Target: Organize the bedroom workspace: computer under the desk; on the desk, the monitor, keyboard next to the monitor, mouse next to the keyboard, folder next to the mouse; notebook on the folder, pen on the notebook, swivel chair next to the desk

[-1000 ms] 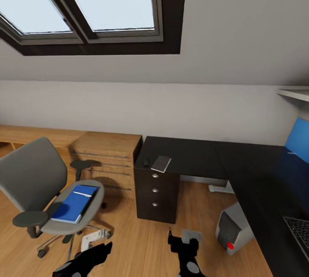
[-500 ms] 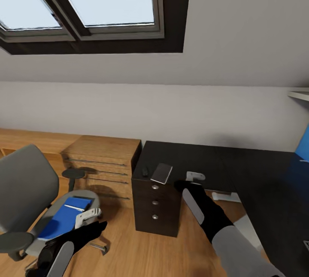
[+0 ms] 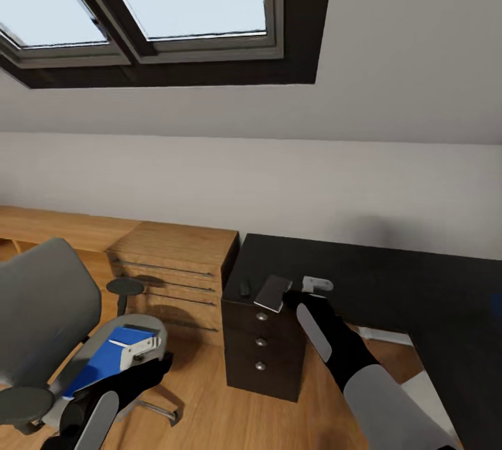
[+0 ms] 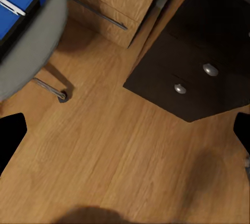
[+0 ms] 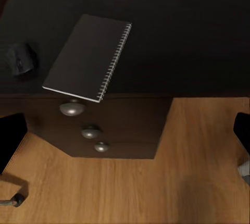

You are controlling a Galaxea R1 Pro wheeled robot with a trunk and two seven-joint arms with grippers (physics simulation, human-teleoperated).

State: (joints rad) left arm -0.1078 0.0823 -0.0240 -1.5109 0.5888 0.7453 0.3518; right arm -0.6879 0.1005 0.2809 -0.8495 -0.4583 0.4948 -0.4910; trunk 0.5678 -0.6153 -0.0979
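- The bedroom had grey walls, a sloped ceiling with a dark-framed skylight and a light wood plank floor.
- Nearest you, your left gripper hung low over the floor at the front edge of the swivel chair. In the left wrist view its black fingertips stood wide apart at the two sides of the frame with bare planks between them, so it was open and empty.
- Your right gripper was raised over the near end of the desk, just beside the notebook. In the right wrist view its fingertips were likewise spread to the frame's edges and held nothing.
- The folder lay flat on the grey chair seat, with the pen resting on its top; both showed again in the left wrist view, folder and pen.
- The notebook lay on the glossy black desk top above the drawer unit, spiral binding along one long edge and one corner overhanging the desk front.
- A small dark object, possibly the mouse, sat on the desk just beside the notebook and apart from it.
- Beyond the chair, a light wooden dresser stood against the wall, next to the desk.
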